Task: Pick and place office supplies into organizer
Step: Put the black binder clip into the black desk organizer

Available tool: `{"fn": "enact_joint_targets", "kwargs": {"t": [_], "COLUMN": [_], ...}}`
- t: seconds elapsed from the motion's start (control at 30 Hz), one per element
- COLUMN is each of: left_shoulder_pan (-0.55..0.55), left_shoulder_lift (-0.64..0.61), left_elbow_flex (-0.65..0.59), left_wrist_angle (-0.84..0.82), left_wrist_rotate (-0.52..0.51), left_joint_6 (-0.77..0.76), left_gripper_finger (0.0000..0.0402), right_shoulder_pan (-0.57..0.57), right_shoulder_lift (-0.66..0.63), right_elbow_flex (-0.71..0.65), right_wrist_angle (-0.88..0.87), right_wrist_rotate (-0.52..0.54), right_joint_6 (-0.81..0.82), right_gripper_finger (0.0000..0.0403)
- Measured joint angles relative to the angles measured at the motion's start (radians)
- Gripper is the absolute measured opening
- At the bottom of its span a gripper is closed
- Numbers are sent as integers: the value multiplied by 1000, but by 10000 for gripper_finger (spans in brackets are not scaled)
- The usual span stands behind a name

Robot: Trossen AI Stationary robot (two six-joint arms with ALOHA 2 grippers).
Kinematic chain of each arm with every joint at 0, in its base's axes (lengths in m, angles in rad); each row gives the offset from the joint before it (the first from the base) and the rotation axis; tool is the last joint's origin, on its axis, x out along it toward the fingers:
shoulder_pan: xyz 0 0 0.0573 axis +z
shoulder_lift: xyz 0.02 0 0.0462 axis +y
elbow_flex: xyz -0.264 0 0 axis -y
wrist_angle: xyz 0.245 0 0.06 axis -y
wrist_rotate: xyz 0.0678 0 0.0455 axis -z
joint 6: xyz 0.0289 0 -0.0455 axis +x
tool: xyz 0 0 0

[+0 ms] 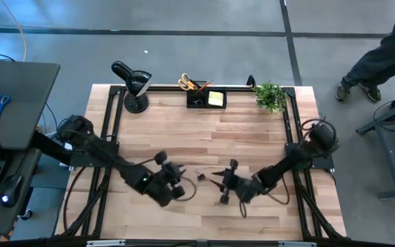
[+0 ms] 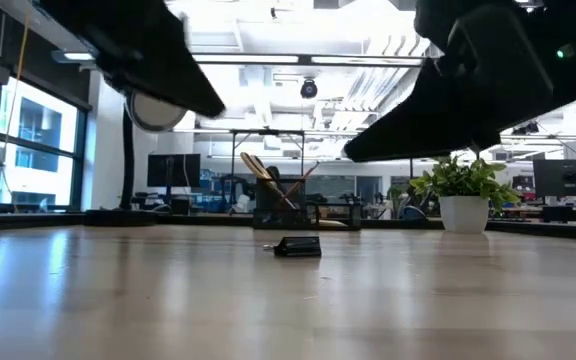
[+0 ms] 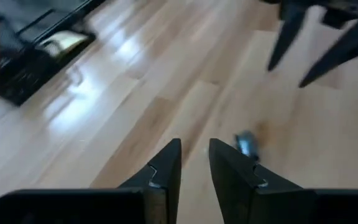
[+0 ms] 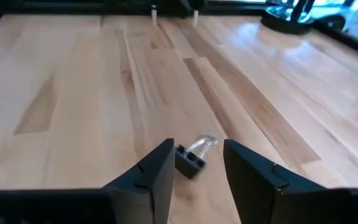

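A small black binder clip with a silver wire handle is framed, untouched, between the right gripper's spread fingers near the desk's middle, ready for pinching; the left gripper's fingers are parted, empty.

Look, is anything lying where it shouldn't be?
Yes. One black binder clip lies alone on the bare table, far from the organizer. The right gripper hovers part open near it.
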Motion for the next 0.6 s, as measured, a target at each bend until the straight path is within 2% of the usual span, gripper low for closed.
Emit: {"fn": "enact_joint_targets", "kwargs": {"t": [0.07, 0.13, 0.17, 0.27, 0.37, 0.47, 0.6], "left_shoulder_pan": [-29, -53, -61, -65, -64, -65, -64], "left_shoulder_lift": [-17, -30, -34, -33, -32, -33, -43], "left_elbow_flex": [-20, -52, -71, -134, -198, -264, -336], "left_wrist_angle": [72, 192, 252, 468, 623, 723, 829], "left_wrist_rotate": [-3, 42, 84, 298, 454, 490, 509], "left_joint_6": [70, 170, 224, 365, 442, 460, 448], "left_gripper_finger": [74, 74, 74, 74, 74, 74, 74], "right_shoulder_pan": [21, 33, 34, 30, 20, 10, -4], "right_shoulder_lift": [48, 105, 129, 203, 248, 262, 266], "right_elbow_flex": [50, 120, 153, 254, 343, 405, 434], "right_wrist_angle": [-33, -63, -81, -175, -293, -405, -464], "right_wrist_rotate": [48, 78, 86, 128, 159, 144, 100], "right_joint_6": [-11, -14, -17, 8, 73, 145, 252], "right_gripper_finger": [133, 133, 133, 133, 134, 144, 186]}}
